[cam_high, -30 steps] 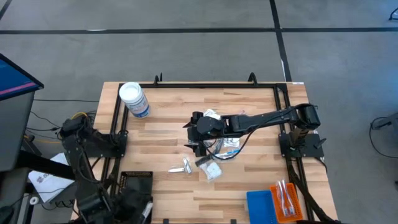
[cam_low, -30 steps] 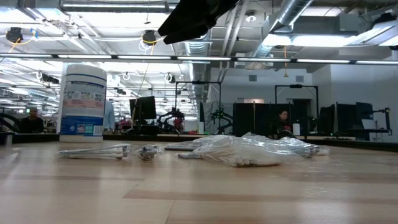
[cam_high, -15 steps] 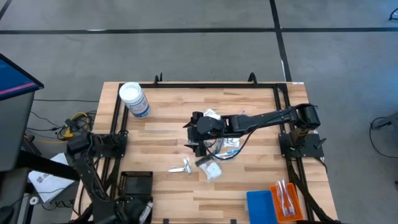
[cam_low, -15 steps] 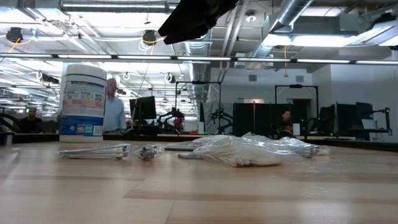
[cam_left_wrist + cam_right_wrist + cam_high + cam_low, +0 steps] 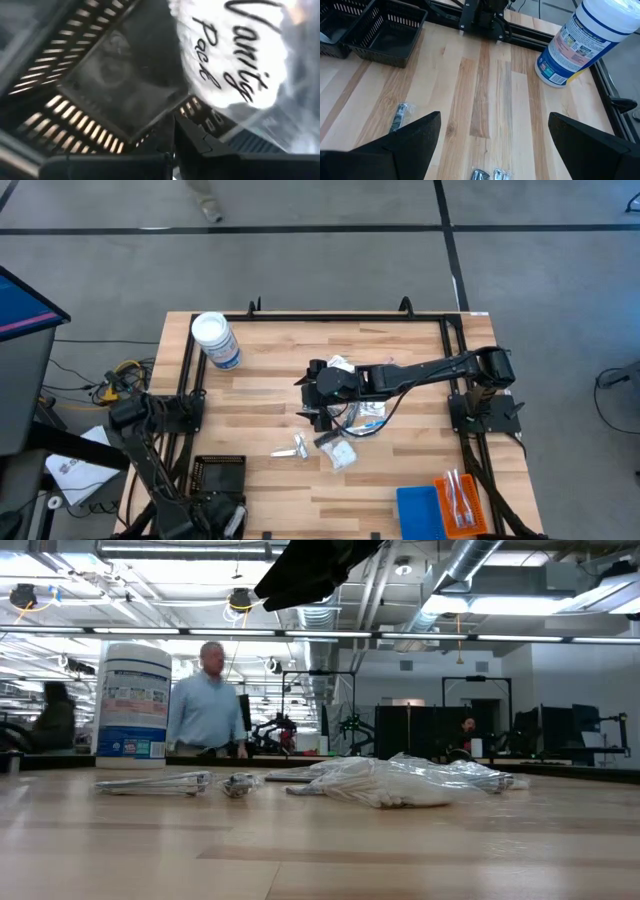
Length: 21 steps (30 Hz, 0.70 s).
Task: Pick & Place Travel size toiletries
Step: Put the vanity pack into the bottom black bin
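The right gripper [image 5: 318, 393], fingers spread wide, hovers over the toiletries pile [image 5: 350, 420]; the left gripper [image 5: 175, 145], pinched closed, is over the black tray [image 5: 215, 477].

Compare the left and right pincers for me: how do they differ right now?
The right pincer is open, stretched out over the toiletries pile mid-table; the left pincer is shut, tucked low at the black basket by the table's near-left corner, a "Vanity Pack" sachet before it. Neither visibly holds anything.

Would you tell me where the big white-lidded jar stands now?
In the high view, the jar stands upright at the table's far left corner, apart from the toiletries pile.
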{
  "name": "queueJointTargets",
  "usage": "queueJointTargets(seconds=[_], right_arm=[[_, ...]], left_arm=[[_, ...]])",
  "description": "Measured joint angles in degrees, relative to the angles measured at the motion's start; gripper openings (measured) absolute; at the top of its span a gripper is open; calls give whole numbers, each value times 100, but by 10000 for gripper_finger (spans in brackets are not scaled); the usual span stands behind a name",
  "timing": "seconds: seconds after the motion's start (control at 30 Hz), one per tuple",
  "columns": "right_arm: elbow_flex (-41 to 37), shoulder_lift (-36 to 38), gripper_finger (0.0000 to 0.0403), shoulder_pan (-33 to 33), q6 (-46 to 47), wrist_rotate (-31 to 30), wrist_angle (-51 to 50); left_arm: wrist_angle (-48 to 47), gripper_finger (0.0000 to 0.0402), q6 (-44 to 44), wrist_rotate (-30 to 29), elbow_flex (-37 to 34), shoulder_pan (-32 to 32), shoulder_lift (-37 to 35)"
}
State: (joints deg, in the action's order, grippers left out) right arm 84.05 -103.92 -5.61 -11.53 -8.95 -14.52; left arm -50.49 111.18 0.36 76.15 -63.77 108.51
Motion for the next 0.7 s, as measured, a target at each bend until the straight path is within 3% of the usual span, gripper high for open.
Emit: queueJointTargets(seconds=[0.4, 0.7], right_arm=[[0, 1, 363, 0, 0, 0, 17], [0, 2, 363, 0, 0, 0, 15]], left_arm=[[372, 1, -278, -897, -216, -11, 0], [502, 1, -317, -1174, -216, -48, 0]])
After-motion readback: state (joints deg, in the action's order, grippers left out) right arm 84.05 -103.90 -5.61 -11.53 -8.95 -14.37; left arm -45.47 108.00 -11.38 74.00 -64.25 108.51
